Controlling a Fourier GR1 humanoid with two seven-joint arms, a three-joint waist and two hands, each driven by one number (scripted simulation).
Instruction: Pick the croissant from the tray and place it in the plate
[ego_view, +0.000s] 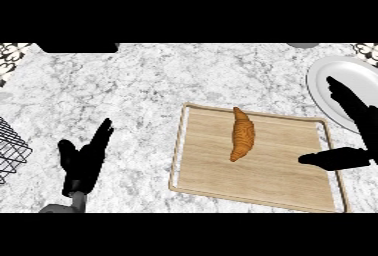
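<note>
Marble counter (148, 90) is filling the whole view, white with grey veining. Wooden tray (280, 185) is lying flat on it, right of centre, light wood with a raised pale rim, turned slightly askew. White plate (325, 75) is sitting at the far right, cut by the view's edge, just beyond the tray's far-right corner and apart from it. Black wire rack (13, 147) is poking in at the left edge; only a corner is showing, so what it is exactly is hard to say. Dark block (77, 47) is sitting at the far edge, left of centre.

Left hand (85, 157) is showing near-left, well apart from the tray, fingers straight and pointing far, thumb out to the side, holding nothing, resting. Right hand (362, 130) is hanging over the tray's right edge and the plate's near rim, spread wide: fingers stretching far over the plate, thumb pointing left over the tray's right side. It is gripping nothing and is not touching the croissant.

Croissant (241, 134) is lying on the tray, in its far half near the middle, long axis running near-to-far, golden brown, tips tapering. It is lying left of the right thumb, with bare wood between them.
</note>
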